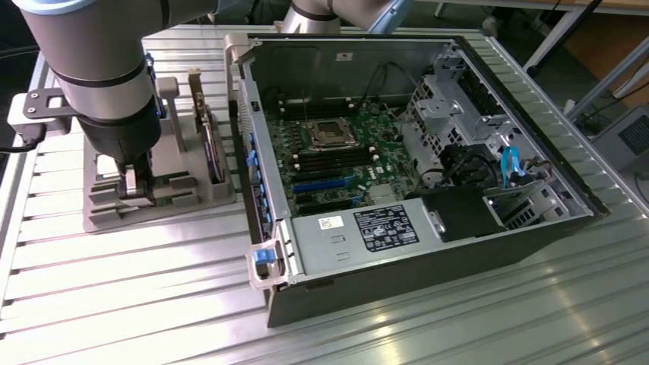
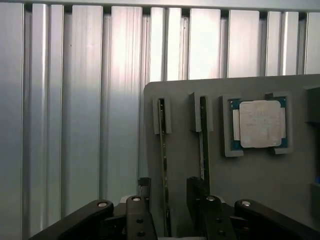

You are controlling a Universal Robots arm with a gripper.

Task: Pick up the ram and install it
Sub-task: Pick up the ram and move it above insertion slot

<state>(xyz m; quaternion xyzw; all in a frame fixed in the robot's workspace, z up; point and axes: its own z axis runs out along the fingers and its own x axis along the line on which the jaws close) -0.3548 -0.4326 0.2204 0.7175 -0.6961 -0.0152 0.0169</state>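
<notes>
At the exterior view's left, our end effector (image 2: pixel 169 189) hangs released over the grey holder (image 2: pixel 250 190), fingers (image 2: pixel 144 186) straddling the ram (image 2: pixel 162 145), which stands on edge in its slot. We judge it light, stiff, brittle: pinch its flat faces mid-length; the open case (image 1: pixel 406 152) sits at the exterior view's right

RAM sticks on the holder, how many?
2. Both stand on edge in the gray holder: one stick inside the open end effector, the other stick in the next slot, nearer the processor chip.
</notes>
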